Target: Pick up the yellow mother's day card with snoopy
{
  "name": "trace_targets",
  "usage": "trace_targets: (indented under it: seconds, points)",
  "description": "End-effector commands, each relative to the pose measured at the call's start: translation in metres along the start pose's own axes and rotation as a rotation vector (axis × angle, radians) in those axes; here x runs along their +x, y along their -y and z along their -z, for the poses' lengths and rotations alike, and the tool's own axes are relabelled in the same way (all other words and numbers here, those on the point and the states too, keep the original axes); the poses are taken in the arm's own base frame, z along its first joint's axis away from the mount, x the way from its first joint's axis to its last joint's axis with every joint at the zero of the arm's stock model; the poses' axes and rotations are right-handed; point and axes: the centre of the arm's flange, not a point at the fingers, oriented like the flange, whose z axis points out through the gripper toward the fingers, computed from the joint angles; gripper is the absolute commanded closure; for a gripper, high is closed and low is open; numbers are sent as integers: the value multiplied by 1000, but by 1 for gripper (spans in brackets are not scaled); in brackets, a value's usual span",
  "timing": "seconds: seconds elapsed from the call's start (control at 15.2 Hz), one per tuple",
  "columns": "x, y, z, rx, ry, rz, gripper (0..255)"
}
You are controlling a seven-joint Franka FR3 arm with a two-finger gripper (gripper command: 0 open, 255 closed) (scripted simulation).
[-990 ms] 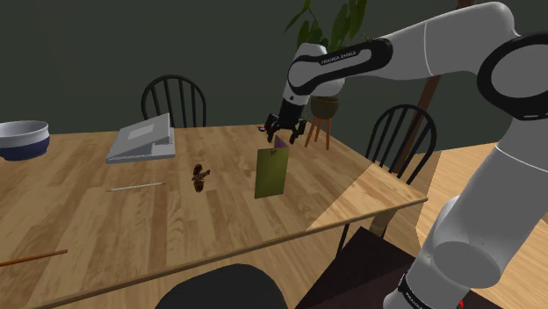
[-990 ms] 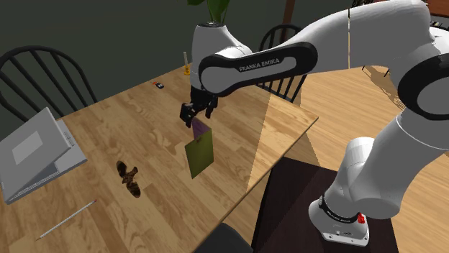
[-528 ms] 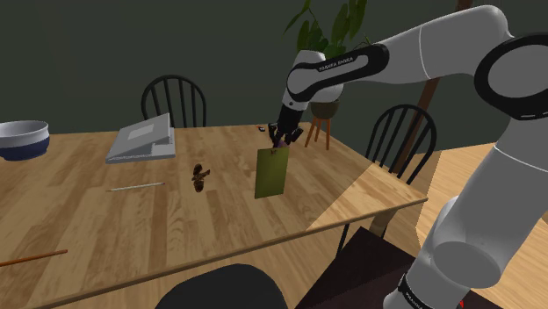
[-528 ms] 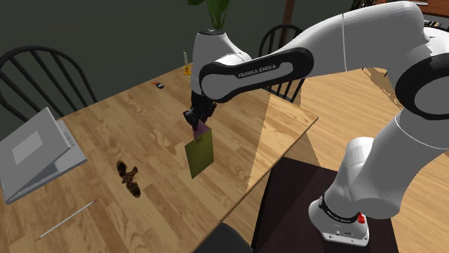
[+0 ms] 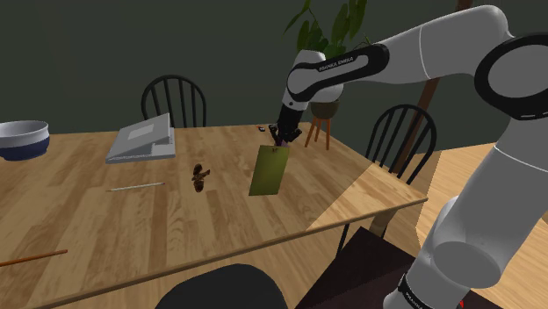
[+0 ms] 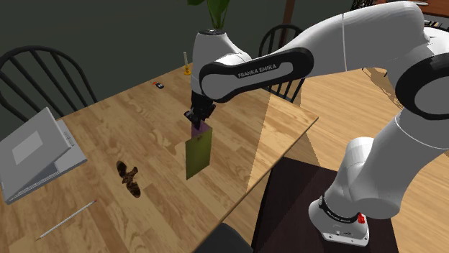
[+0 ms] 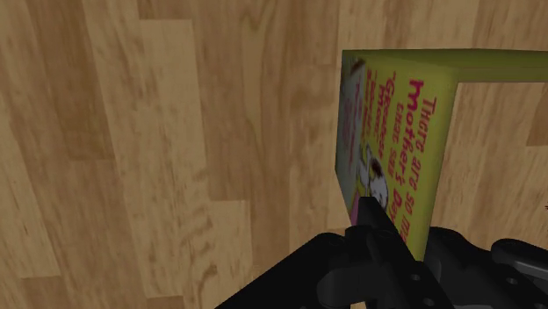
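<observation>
Now | gripper [image 5: 279, 140]: fingers pinched shut on the top edge of the yellow card [image 5: 269, 172] | card hangs below the fingers, slightly tilted, because only that edge is clamped | judged: grasp made, lift pending over the table [image 5: 132, 219]

Card [image 7: 395, 132] yellow-green w/ pink lettering & white figure, table [image 7: 132, 132] light wood grain, claw [image 5: 280, 139] black.

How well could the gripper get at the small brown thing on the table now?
Probably not for a grasp: the gripper has its jaws shut on the yellow card, though the table towards the brown thing looks free.
</observation>
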Motion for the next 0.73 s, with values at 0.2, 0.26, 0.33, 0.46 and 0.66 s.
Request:
trace_targets:
  seconds: [0.2,0.26,0.33,0.46,0.66]
  points:
    - [2,4,20,0,2,0,255]
    - [3,4,25,0,2,0,255]
    - [3,5,30,0,2,0,255]
    - [4,7,41,0,2,0,255]
    - [6,9,56,0,2,0,255]
